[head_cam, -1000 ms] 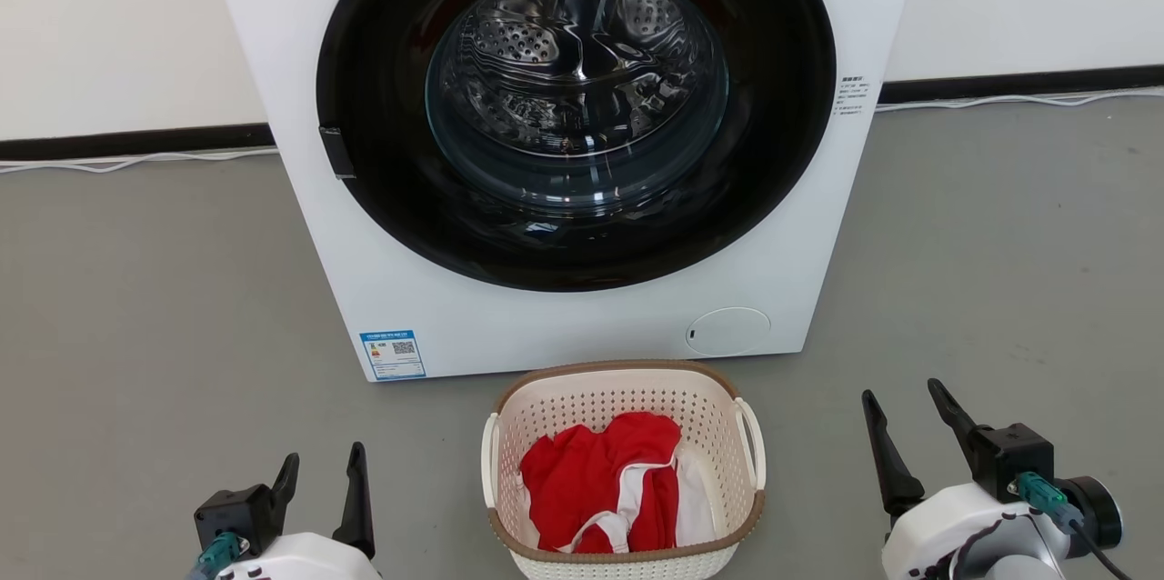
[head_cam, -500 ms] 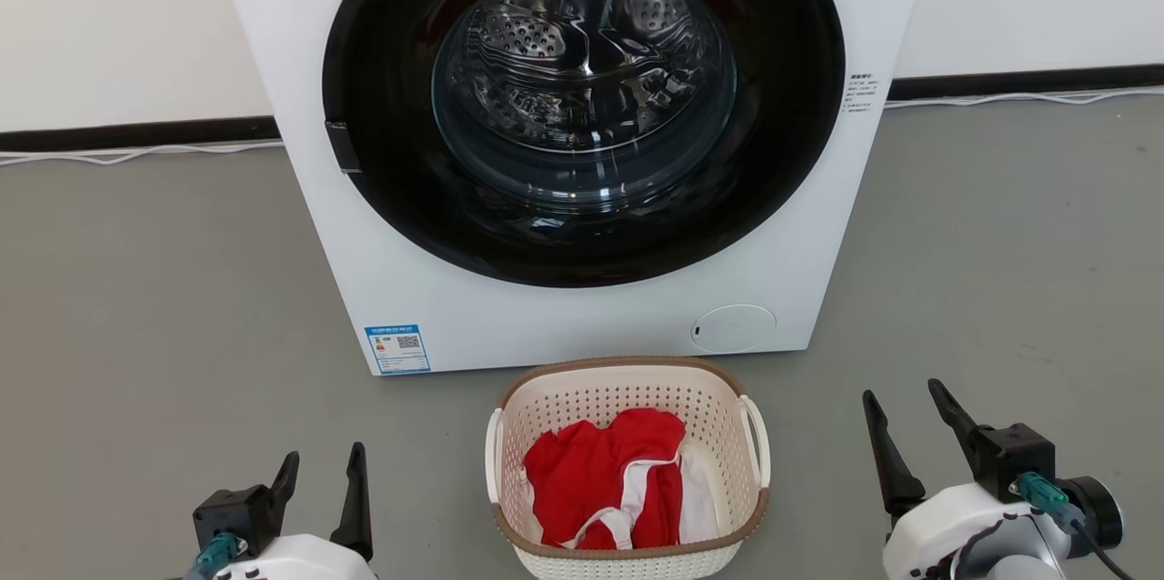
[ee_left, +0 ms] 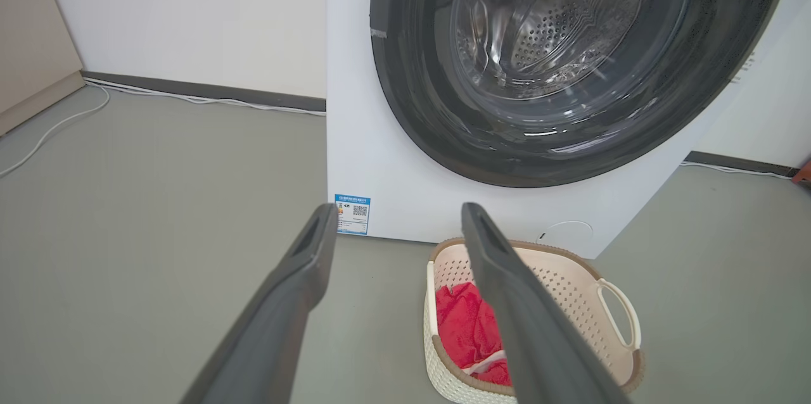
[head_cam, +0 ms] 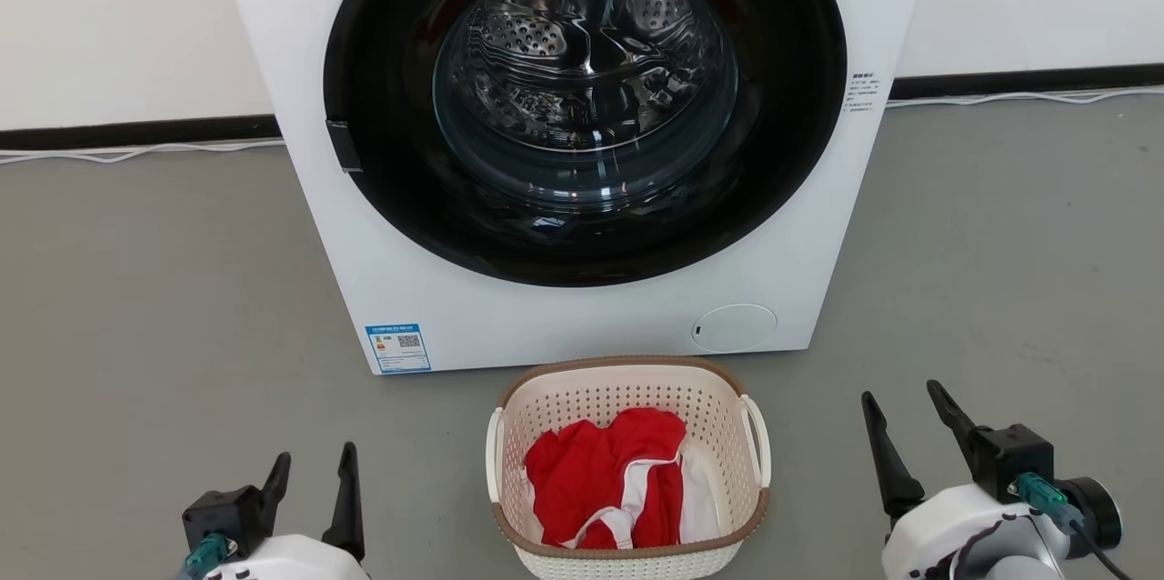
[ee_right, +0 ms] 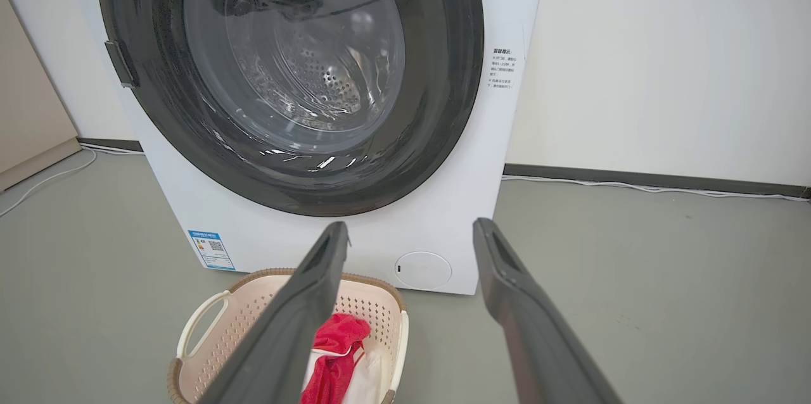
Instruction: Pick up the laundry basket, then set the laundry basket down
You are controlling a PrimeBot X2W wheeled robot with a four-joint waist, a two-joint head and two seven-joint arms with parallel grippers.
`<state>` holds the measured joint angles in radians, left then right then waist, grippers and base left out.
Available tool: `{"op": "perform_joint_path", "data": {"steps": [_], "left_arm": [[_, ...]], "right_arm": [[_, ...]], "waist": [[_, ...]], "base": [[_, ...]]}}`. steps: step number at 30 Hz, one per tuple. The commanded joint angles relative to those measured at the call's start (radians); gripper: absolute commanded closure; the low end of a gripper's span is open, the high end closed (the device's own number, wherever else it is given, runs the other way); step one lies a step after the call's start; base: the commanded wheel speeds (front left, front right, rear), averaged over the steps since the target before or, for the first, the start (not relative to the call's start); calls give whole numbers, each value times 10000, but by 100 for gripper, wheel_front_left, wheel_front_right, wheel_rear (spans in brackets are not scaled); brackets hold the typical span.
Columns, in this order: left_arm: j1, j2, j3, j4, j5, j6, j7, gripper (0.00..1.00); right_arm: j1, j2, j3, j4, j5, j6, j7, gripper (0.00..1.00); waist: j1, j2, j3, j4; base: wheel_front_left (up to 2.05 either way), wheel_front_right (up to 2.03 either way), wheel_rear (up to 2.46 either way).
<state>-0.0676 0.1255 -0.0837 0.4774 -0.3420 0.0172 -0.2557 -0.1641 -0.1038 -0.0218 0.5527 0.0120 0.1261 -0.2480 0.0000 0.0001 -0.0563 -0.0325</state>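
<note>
Head view. The laundry basket [head_cam: 618, 398] stands upright on the grey floor [head_cam: 164, 307], just in front of the washing machine [head_cam: 582, 316], below the door and a little toward the machine's right lower corner. A narrow strip of floor seems to separate basket and machine, though the angle makes this hard to confirm. The basket is well clear of the floor's far edge, where a dark skirting and a white cable [head_cam: 118, 162] run along the wall.

Basket contents: a crumpled red cloth [head_cam: 591, 480] with white trim, and a white cloth [head_cam: 698, 498] against the right inner wall. Both loop handles are free, one on each short side.

Left pincer [head_cam: 314, 455]: near the floor's close edge, left of the basket and apart from it, fingers pointing toward the machine, spread to a moderate gap with nothing between them. In its wrist view the basket lies lower right, behind the right finger.

Right pincer [head_cam: 902, 394]: right of the basket, well apart from it, fingers likewise spread and empty. In its wrist view the basket sits lower left, partly behind the left finger.

Machine: white front, dark-ringed round glass door, steel drum visible through it. Blue sticker [head_cam: 397, 348] at the lower left corner, round white cap [head_cam: 733, 328] at the lower right.
</note>
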Motion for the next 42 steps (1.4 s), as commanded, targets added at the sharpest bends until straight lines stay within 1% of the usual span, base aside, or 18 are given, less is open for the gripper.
{"op": "perform_joint_path", "data": {"steps": [1, 2, 5, 8, 12, 17, 30, 31, 42], "left_arm": [[-246, 95, 340, -172, 87, -109, -61, 0], [1, -4, 7, 38, -4, -94, 0, 100], [155, -98, -22, 364, -29, -88, 7, 100], [147, -129, 57, 399, -277, -117, 119, 100], [136, -149, 127, 301, -685, -161, 246, 100], [130, -175, 187, 177, -1200, -217, 376, 100], [79, -241, 375, -125, -2521, -362, 740, 100], [69, -252, 406, -170, -2724, -384, 798, 100], [22, -302, 564, -389, -3734, -495, 1090, 100]], "right_arm": [[-104, -68, 263, -221, 41, 46, -137, 0], [0, 0, -3, 4, 1, 0, 0, 100], [183, 92, -16, 285, 8, -2, 21, 100], [157, 121, -115, 342, 298, -1, 155, 100], [171, 134, -162, 231, 820, 1, 302, 100], [223, 151, -153, 58, 1484, 3, 410, 100], [293, 195, -199, -342, 3157, 8, 738, 100], [299, 202, -212, -398, 3413, 8, 794, 100], [328, 236, -281, -672, 4689, 12, 1077, 100]], "waist": [[0, -1, -1, -6], [0, -1, -1, -4], [0, -1, -2, -2], [2, -1, 8, 5], [22, -1, 7, 15], [1, -1, 49, 28], [0, -1, 116, 62], [0, -1, 125, 68], [0, -1, 173, 94]], "base": [[0, 0, 0], [0, 0, 0], [0, 0, 0], [0, 0, 0], [0, 0, 0], [0, 0, 0], [0, 0, 0], [0, 0, 0], [0, 0, 0]]}}
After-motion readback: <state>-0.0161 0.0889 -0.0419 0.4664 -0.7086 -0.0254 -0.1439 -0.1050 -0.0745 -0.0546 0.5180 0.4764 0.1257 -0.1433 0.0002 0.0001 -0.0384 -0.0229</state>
